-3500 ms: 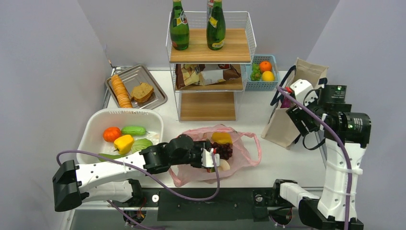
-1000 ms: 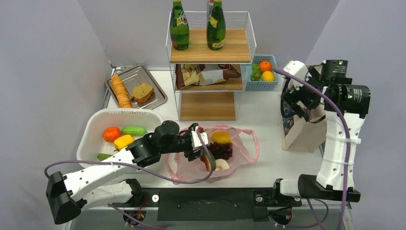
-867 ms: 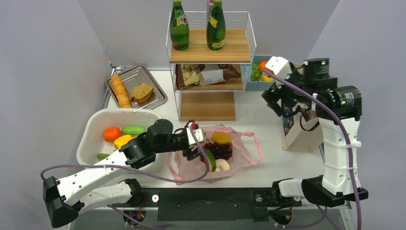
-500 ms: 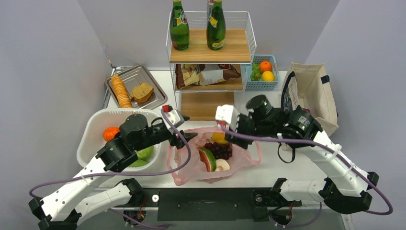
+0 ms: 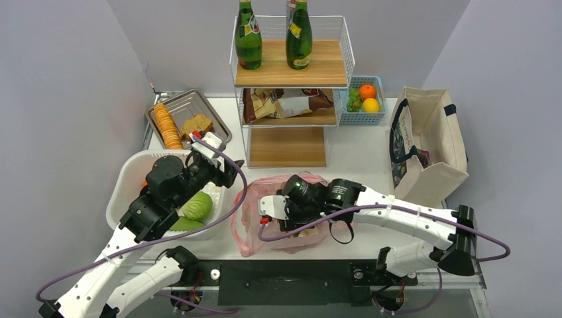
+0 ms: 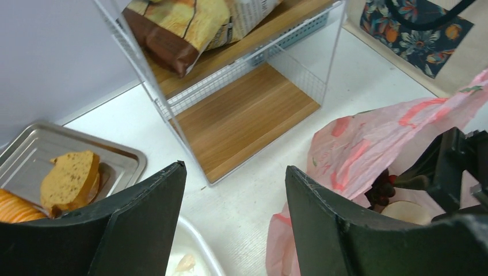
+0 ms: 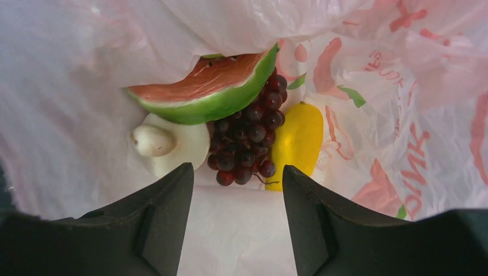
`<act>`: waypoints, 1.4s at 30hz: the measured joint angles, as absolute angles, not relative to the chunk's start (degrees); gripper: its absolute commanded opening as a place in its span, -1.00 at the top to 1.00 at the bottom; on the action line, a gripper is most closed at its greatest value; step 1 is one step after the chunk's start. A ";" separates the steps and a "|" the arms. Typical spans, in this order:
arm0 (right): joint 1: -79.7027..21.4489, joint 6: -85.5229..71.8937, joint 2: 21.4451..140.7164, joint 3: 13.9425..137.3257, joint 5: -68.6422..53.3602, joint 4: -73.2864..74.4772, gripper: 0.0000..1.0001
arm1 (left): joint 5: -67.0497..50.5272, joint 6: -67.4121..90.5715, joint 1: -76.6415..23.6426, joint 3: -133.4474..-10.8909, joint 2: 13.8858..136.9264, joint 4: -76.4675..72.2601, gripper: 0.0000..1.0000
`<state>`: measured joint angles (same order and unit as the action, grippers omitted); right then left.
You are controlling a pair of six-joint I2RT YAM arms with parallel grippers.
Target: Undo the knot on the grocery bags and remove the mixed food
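Note:
The pink bag (image 5: 248, 228) lies open at the table's front; no tied knot shows. In the right wrist view it holds a watermelon slice (image 7: 210, 89), dark grapes (image 7: 247, 138), a yellow fruit (image 7: 296, 141) and a pale mushroom (image 7: 167, 144). My right gripper (image 5: 283, 222) is open and empty, just over this food inside the bag's mouth (image 7: 236, 167). My left gripper (image 5: 228, 171) is open and empty above the far right corner of the white tub (image 5: 132, 177), left of the bag (image 6: 235, 167). The bag's edge also shows in the left wrist view (image 6: 368, 149).
A green cabbage (image 5: 197, 207) lies in the tub. A wire shelf (image 5: 291, 86) with two green bottles (image 5: 248, 40) and snack packets stands behind. A steel tray (image 5: 192, 109) with bread is back left. A blue fruit basket (image 5: 363, 99) and beige tote (image 5: 434, 142) are at the right.
My left gripper drew back from the bag to the tub's far corner. My right arm swung from the tote over to the bag and lowered its open gripper into the mouth.

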<state>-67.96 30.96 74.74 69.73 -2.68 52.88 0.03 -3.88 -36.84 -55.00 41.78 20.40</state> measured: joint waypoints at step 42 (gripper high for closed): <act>-60.10 14.11 83.24 54.87 -2.74 26.79 1.00 | 0.60 1.28 -29.82 -49.21 38.35 20.82 -0.27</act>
